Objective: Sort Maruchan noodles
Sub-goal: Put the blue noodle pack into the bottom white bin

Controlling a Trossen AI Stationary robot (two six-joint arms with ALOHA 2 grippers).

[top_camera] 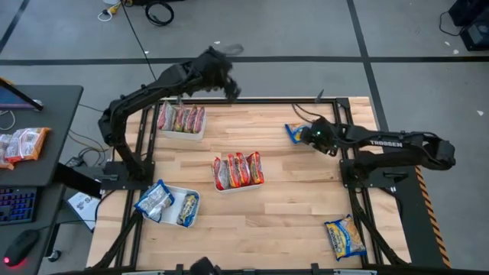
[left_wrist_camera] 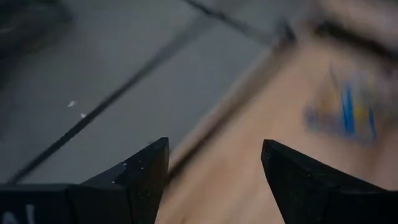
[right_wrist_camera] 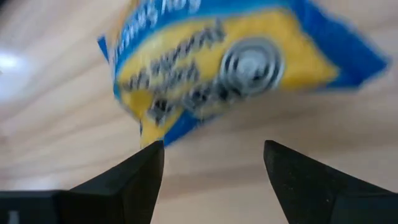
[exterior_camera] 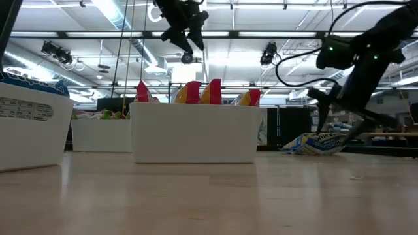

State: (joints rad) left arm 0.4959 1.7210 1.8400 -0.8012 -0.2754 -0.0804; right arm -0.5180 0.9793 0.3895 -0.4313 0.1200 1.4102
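A blue-and-yellow Maruchan noodle packet (right_wrist_camera: 236,62) lies flat on the wooden table at the far right (top_camera: 294,131). My right gripper (right_wrist_camera: 214,149) hovers just above it, open and slanting down, with the packet just ahead of its fingertips and nothing between them. My left gripper (top_camera: 231,89) is high over the table's far edge, open and empty (left_wrist_camera: 214,152). A second blue-and-yellow packet (top_camera: 345,237) lies at the near right. Red-orange packets stand on edge in the middle tray (top_camera: 238,183) and pink-and-green ones in the far-left tray (top_camera: 182,134).
A third white tray (top_camera: 170,218) at the near left holds blue packets. More packets (top_camera: 23,143) sit on a dark side desk left of the table. Bare wood lies between the middle tray and the right arm's base (top_camera: 374,172).
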